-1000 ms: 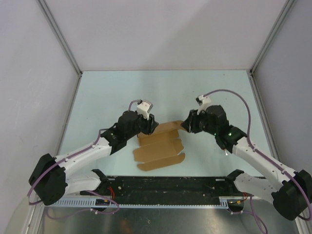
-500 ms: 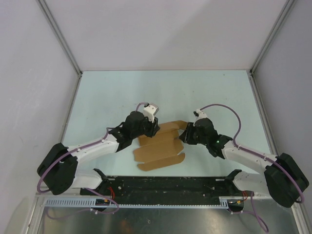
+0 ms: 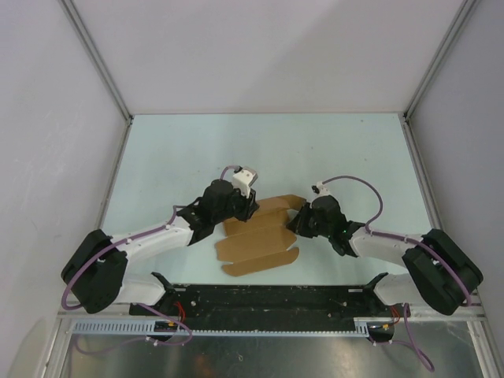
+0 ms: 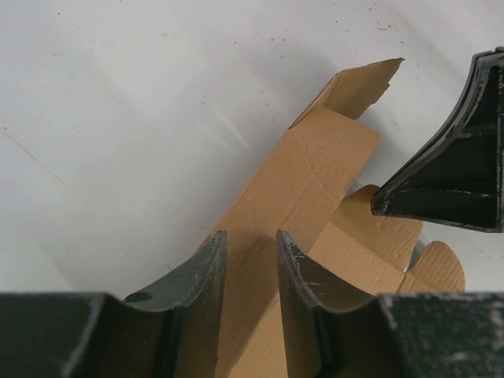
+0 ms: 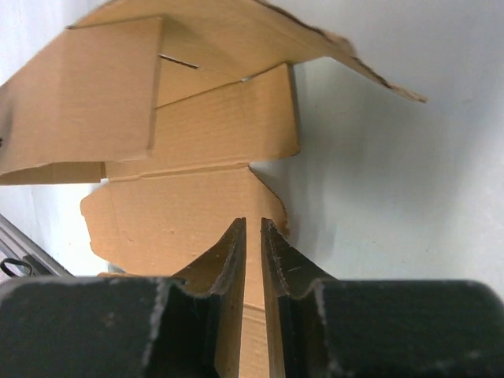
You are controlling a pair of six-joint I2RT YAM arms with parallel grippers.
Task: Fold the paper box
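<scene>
Overhead, the paper box [image 3: 256, 240], a plain brown die-cut cardboard sheet with flaps, lies partly folded on the pale green counter [image 3: 173, 157], near its 6 o'clock edge. Its creased panels run from about 8 to 2 o'clock. The left end effector [image 3: 247, 208] sits at the box's 11 o'clock corner and the right end effector [image 3: 293, 223] at its 3 o'clock edge, so both arms are equally close.

From the left wrist, the black fingers [image 4: 209, 276] stand partly spread, straddling a raised panel that runs away toward 1 o'clock. Whether they touch it I cannot tell.

From the right wrist, the fingers [image 5: 228, 260] are drawn almost together with brown card showing in the slit, apparently holding nothing yet. The rest of the box rises toward 11 o'clock.
</scene>
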